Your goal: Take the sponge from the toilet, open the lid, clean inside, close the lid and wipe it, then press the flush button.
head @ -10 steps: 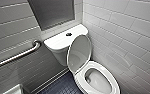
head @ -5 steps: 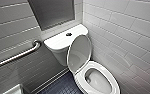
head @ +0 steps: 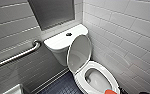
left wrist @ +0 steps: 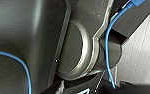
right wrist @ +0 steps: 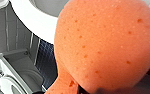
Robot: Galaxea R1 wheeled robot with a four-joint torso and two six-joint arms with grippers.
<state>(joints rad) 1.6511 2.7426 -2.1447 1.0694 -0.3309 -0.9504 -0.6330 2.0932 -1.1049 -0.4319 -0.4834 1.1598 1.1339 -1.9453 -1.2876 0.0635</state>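
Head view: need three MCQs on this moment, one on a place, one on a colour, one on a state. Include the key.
1. Where is the grab bar?
A. on the grey wall left of the toilet
B. on the white tiled wall to the right
C. lying on the floor

2. What colour is the sponge?
A. blue
B. orange-red
C. green

3. How does the lid stand?
A. shut flat
B. raised, leaning back toward the tank
C. taken off

Key:
1 A, the bar slants along the left wall.
2 B, it shows orange-red at the bottom edge.
3 B, the bowl lies open below it.
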